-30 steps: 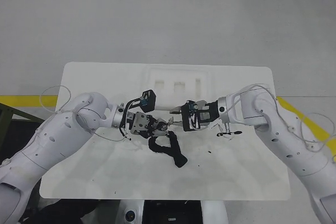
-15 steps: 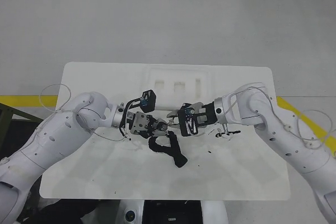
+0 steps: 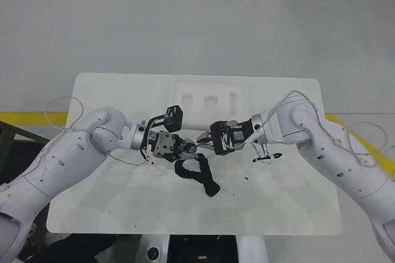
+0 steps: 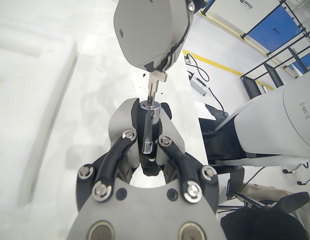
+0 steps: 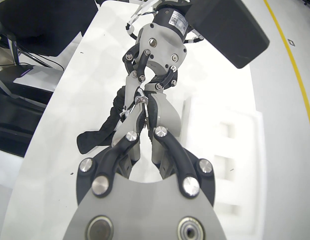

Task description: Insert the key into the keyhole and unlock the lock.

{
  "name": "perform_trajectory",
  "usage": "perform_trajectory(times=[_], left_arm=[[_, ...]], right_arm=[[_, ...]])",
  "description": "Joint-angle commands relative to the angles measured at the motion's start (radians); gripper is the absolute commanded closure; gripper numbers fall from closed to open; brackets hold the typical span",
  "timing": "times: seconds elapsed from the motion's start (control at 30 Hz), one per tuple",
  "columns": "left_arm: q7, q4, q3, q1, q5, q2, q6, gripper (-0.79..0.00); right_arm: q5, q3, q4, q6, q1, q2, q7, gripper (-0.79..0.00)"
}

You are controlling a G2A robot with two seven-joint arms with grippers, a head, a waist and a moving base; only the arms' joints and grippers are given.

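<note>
We see a white tabletop [image 3: 296, 204] with a white foam tray [image 3: 210, 98], pockets cut into it, at the far edge. Both arms meet over the middle of the tabletop, just on the near side of the tray.

Left hand [image 4: 147, 112]: pressed together on the lock [image 4: 148, 136], one finger on each side of the chrome cylinder. The lock is held off the surface, its open end facing the right hand.

Right hand [image 3: 209, 139]: pinching the key [image 4: 155, 86] by its head.

A black cable [image 3: 201, 176] runs from the back of the lock down onto the tabletop and trails toward the near edge.

Key status: tip is in the keyhole [image 4: 150, 104] on the cylinder's end face. Most of the blade is outside, tilted slightly off the cylinder's axis.
</note>
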Motion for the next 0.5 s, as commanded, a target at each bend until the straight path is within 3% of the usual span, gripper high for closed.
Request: perform_trajectory(times=[0.0,0.47], left_arm=[[0.012,0.000,0.002,-0.004,0.011,0.002,0.000,0.000],[0.127,0.008,0.013,-0.012,0.143,0.011,0.000,0.000]], right_arm=[[0.053,-0.005,0.022,0.003,0.005,-0.002,0.028,0.000],[0.417,-0.036,-0.001,0.242,0.010,-0.022,0.313,0.000]])
